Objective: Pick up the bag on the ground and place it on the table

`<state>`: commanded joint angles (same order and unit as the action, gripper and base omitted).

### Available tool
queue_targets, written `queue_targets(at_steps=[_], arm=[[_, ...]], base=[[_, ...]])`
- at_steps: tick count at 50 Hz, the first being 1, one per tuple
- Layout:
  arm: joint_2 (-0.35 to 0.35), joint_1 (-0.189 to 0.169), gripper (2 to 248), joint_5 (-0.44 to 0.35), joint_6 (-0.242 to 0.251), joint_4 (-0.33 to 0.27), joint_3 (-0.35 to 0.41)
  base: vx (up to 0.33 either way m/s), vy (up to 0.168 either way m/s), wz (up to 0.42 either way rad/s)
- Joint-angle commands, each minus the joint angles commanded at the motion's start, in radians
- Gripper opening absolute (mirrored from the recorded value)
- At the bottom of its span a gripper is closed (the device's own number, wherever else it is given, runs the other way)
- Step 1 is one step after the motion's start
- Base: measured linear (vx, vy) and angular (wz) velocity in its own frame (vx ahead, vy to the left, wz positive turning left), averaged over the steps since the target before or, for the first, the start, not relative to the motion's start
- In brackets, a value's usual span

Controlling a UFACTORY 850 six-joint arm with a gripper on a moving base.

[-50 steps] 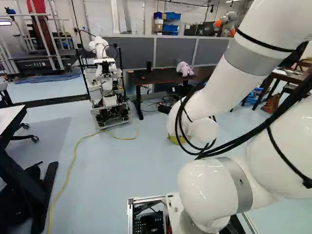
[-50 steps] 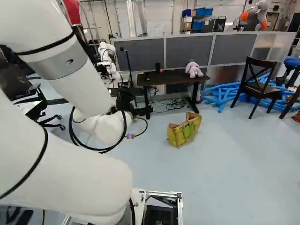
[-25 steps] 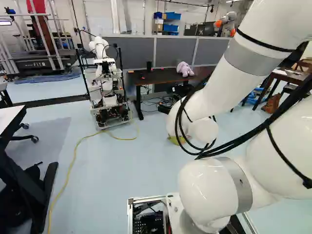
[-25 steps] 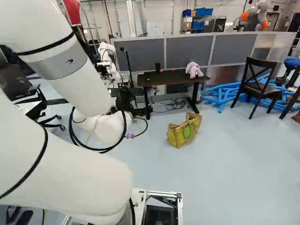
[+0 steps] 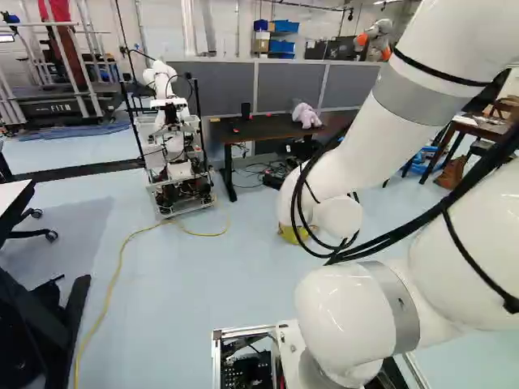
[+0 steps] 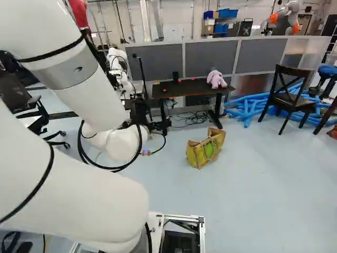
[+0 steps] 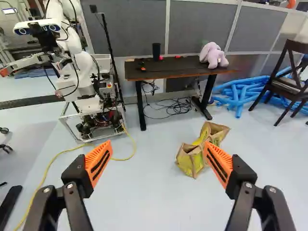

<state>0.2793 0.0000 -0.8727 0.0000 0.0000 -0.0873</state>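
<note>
Two stages to go, seemingly: lifting the soft yellow-and-tan bag (image 6: 199,155) off the pale floor (image 6: 247,184), right of centre in the right base view, then placing it on the dark wooden-edged table (image 6: 184,89) above. With black gripper (image 7: 158,159) spread wide, empty, should avoid the lilac plush toy (image 6: 216,79) atop and another robot (image 5: 172,146), white, wheeled, upper left in the left base view.

The room is brightly and diffusely lit, and the floor (image 7: 159,202) is rendered pale in all three views. Small, hard glints are caught on the rounded joints of the white arm (image 5: 353,304), while its broad surfaces in the right base view are nearly washed out. A soft grey shadow is cast across the floor at the left of the left base view. Fine detail is partly swallowed by the dark top of the counter (image 7: 168,71).
</note>
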Motion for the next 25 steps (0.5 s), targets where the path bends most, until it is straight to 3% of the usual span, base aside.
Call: queue_targets(at_steps=[25], arm=[[0.0,0.0,247,0.0,0.0,0.0,0.0]], base=[[0.072,-0.07,-0.159]])
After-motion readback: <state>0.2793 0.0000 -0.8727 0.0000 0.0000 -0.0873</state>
